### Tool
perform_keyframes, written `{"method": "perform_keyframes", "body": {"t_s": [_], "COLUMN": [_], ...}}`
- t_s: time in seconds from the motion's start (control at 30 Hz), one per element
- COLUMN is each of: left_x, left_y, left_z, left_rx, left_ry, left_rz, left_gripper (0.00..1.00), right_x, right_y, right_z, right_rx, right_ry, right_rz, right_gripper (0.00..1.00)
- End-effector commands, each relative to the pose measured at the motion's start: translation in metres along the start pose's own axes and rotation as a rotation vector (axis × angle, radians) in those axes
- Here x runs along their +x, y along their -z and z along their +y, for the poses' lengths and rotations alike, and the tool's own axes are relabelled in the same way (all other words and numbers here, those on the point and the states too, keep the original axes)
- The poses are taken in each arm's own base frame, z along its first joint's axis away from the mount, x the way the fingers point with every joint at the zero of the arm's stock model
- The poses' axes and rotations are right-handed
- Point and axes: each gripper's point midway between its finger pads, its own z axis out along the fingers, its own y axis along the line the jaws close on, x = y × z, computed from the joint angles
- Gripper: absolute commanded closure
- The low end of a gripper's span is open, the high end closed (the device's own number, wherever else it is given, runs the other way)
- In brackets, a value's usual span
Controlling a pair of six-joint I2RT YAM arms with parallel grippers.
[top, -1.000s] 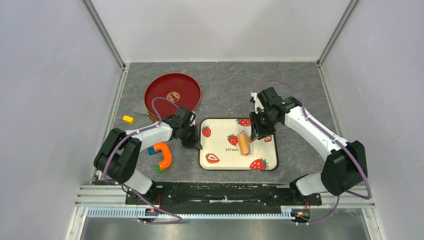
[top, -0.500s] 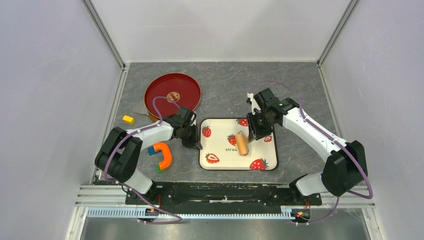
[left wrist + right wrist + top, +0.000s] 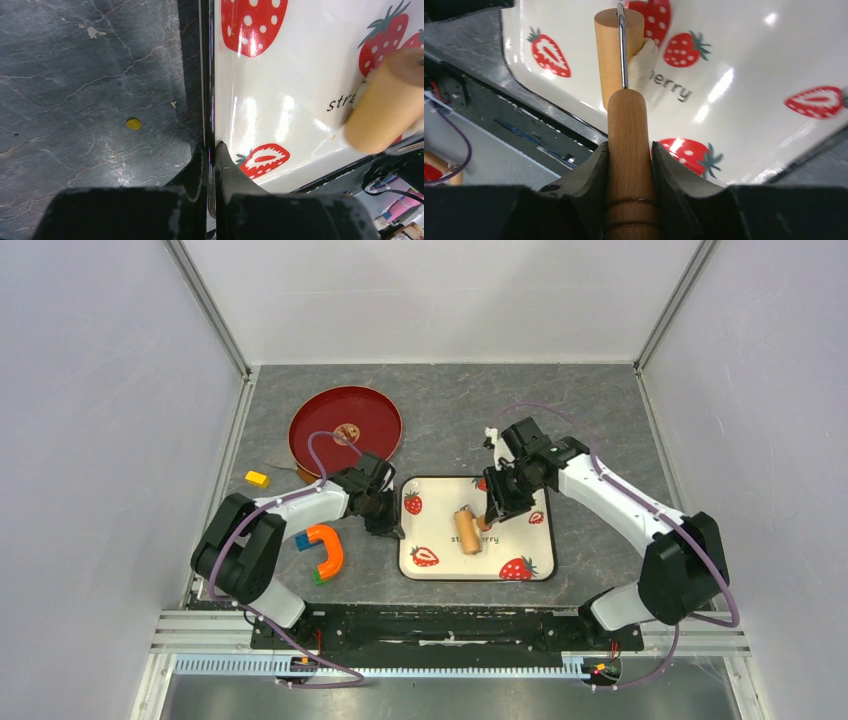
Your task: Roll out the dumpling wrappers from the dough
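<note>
Table (image 3: 450, 410): grey stone-look slab filling the middle of the top view.

Tray (image 3: 432, 525): white with a strawberry print, lower centre of that view. Red plate (image 3: 320, 425) sits to its upper left, apart from it and not in play.

Left gripper (image 3: 209, 150): jaws closed on the tray's left rim, one finger each side, pinning it to the table.

Right gripper (image 3: 630, 150): clamped round the wooden handle of the roller (image 3: 466, 531), reaching in from the tray's upper right. The drum lies across the tray's middle, over the lettering.

Dough (image 3: 644, 60): small cream lump under the drum, poking out on one side in both wrist views and barely visible from the top. No round wrappers in sight, so we judge this to be mid-roll, with a fair way to go.

To do the stroke well:
- We press straight down with the drum flat on the tray, not tipped onto one end.
- We use short passes centred on the lump and stay inside the rim.
- We change stroke direction between passes so the sheet spreads round, not long.
- We watch for dough sticking to the drum and lifting with it.
- We hold the left clamp firm, since it takes the push and stops the tray sliding.

Orange U-shaped toy (image 3: 325, 548) and yellow block (image 3: 257, 478): left of the tray, well apart, so we ignore them.
</note>
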Motion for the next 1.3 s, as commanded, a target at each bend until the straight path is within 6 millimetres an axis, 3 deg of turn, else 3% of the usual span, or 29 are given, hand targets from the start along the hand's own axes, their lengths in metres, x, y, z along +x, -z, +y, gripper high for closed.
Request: {"method": "perform_keyframes", "body": {"t_s": [0.0, 0.27, 0.6, 0.77, 1.27], "left_x": [0.013, 0.014, 0.014, 0.014, 0.013], "left_y": [-0.022, -0.022, -0.022, -0.023, -0.021], "left_z": [0.022, 0.023, 0.024, 0.025, 0.025], "left_rx": [-0.102, -0.107, -0.111, -0.116, -0.126], "left_ry": [-0.071, -0.076, -0.076, -0.079, -0.082], "left_rz": [0.029, 0.031, 0.033, 0.035, 0.028], "left_gripper": [0.98, 0.98, 0.98, 0.98, 0.98], "right_x": [0.064, 0.042, -0.008, -0.012, -0.04], "right_y": [-0.055, -0.039, 0.012, 0.022, 0.055], "right_z": [-0.05, -0.046, -0.03, -0.034, 0.0], "right_rx": [0.211, 0.228, 0.198, 0.192, 0.055], "right_ry": [0.015, 0.018, 0.012, 0.006, 0.027], "right_rz": [0.267, 0.195, 0.029, 0.018, -0.092], "right_gripper": [1.0, 1.0, 1.0, 1.0, 1.0]}}
